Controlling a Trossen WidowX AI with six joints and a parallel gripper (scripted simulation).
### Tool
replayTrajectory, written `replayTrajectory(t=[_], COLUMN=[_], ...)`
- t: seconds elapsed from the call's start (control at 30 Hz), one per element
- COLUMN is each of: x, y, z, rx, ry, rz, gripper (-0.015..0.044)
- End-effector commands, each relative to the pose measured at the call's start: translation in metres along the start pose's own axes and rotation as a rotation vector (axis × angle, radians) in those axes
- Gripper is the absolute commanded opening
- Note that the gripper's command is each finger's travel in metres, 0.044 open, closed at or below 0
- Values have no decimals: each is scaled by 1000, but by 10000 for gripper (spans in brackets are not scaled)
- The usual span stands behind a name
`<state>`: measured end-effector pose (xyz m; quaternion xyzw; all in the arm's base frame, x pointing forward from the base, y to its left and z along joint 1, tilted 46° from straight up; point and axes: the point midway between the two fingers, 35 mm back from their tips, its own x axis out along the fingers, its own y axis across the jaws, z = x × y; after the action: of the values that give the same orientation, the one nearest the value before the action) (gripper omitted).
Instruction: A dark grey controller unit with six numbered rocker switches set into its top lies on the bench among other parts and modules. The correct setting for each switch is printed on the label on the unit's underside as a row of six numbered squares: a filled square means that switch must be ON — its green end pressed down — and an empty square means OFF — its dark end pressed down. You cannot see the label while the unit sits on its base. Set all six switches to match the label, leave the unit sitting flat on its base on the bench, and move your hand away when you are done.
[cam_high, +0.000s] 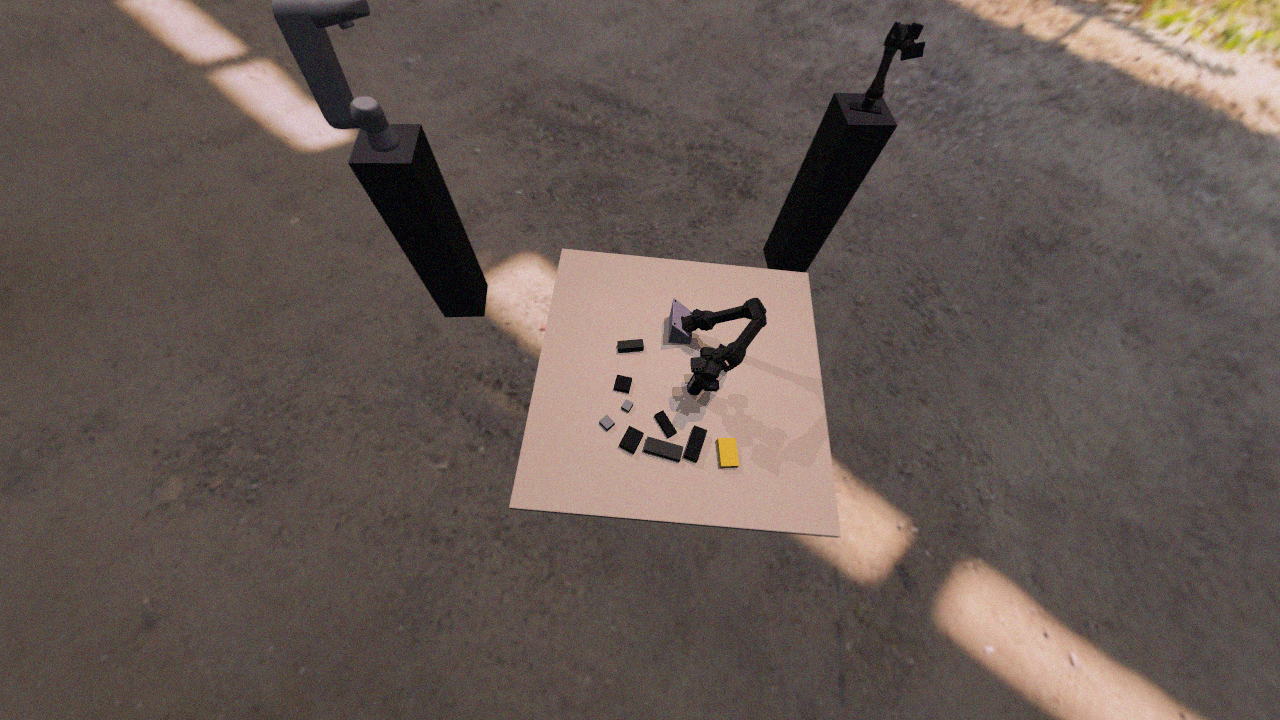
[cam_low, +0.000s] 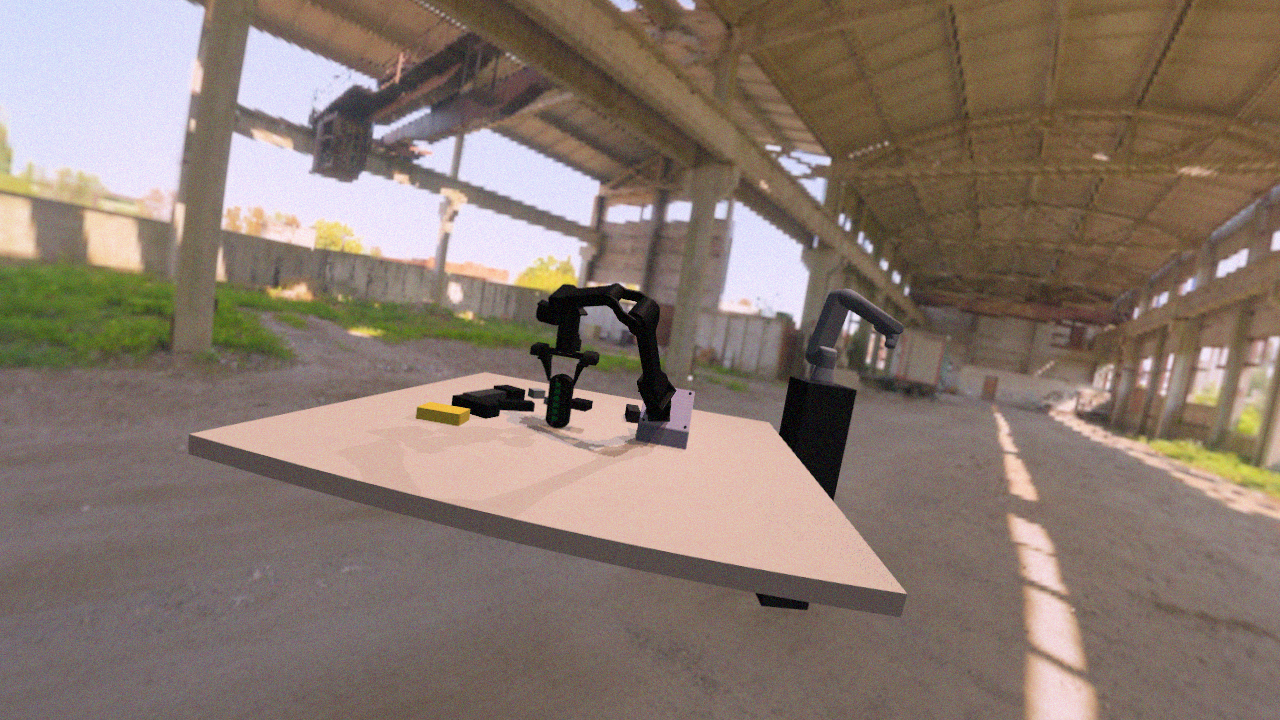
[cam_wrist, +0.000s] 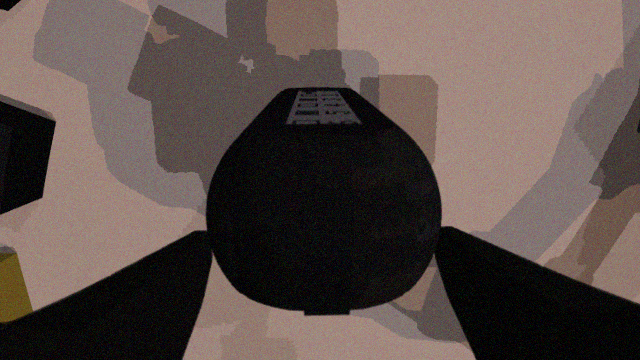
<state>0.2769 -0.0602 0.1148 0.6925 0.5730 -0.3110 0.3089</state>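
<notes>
The dark controller unit (cam_high: 695, 386) (cam_low: 558, 409) (cam_wrist: 324, 180) is held on end, its long side roughly upright, low over the bench. Its switch face with a row of green ends shows in the exterior view. My gripper (cam_low: 561, 379) (cam_wrist: 324, 242) is shut on the unit, one finger on each side. In the wrist view I look down on the unit's rounded end; a pale printed label (cam_wrist: 324, 109) shows foreshortened at its top edge, with rows of small marks too squeezed to read surely. The individual switch settings are too small to tell.
A yellow block (cam_high: 727, 453) (cam_low: 442, 412) (cam_wrist: 10, 290) and several dark blocks, one a long block (cam_high: 663, 449), lie on the bench (cam_high: 572, 483) (cam_low: 626, 528). Two small grey blocks lie left. My arm's base stands by a pale wedge (cam_high: 677, 324) (cam_low: 664, 437).
</notes>
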Motion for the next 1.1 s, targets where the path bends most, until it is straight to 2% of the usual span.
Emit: replayTrajectory(t=[0.0, 1.07], x=[3, 6], y=[1, 0], z=[-9, -32], rx=[-7, -6], ry=[25, 101], rz=[-6, -6], gripper=[338, 338])
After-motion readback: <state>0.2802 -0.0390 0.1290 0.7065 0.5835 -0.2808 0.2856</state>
